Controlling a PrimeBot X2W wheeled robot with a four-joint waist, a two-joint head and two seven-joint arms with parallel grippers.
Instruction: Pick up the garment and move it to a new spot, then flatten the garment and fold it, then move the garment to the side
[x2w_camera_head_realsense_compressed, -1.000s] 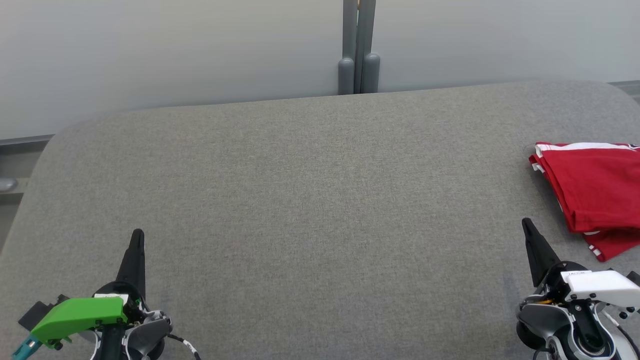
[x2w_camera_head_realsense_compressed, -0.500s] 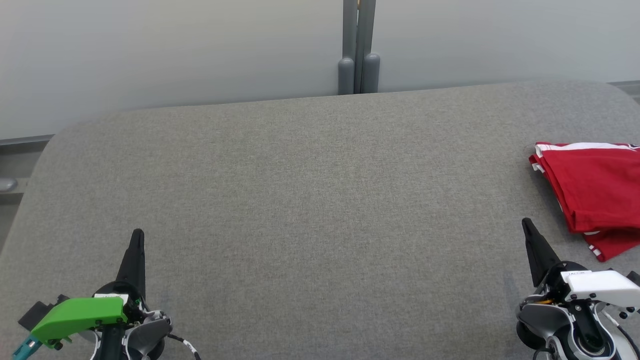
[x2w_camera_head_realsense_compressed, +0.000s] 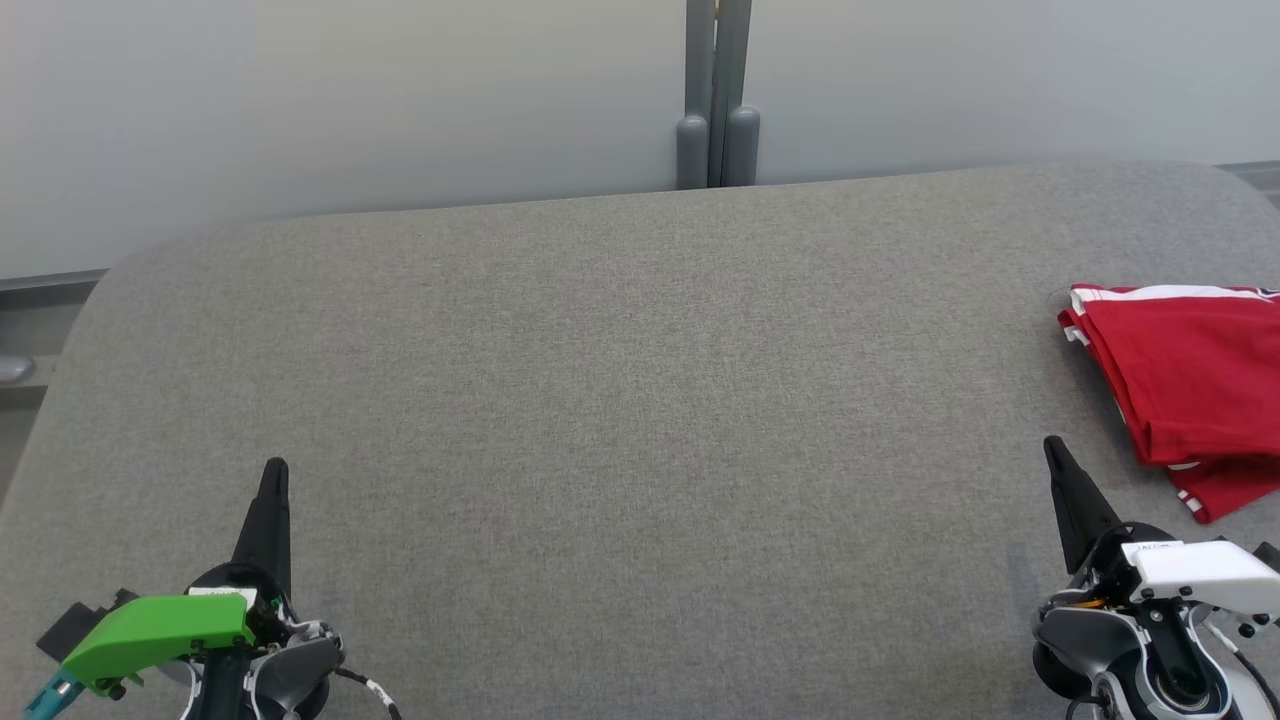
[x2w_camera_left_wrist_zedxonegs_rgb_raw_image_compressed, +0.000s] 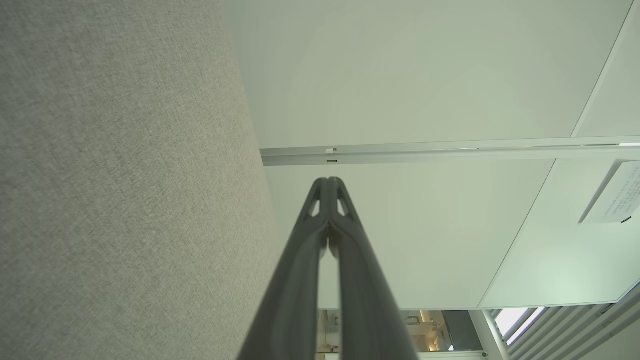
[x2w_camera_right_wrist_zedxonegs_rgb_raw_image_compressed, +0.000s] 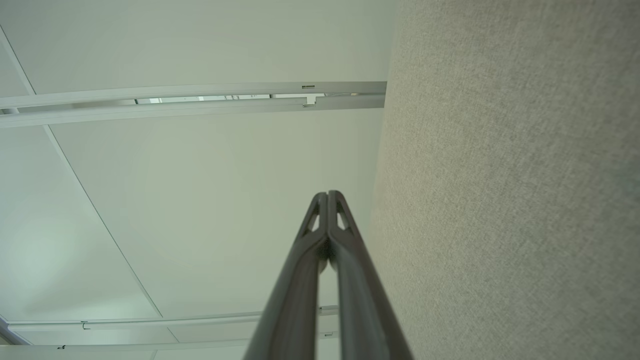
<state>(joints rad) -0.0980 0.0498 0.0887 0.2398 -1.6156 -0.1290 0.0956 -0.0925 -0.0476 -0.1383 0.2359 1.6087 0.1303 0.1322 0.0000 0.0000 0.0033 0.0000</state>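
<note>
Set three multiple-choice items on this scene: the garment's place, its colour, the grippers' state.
1. Where does the garment lie on the grey surface? A far right B centre C far left
2. Its main colour? A blue B red C green
3. The left gripper and right gripper are: A both open B one open C both shut
Key: 1 A, it lies at the head view's right edge; 2 B, red cloth, white stripes; 3 C, fingertips meet in each wrist view.

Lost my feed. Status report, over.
Left claw shut, empty. Right claw shut, empty. Red garment folded, far right on grey surface. Nothing in the way.
</note>
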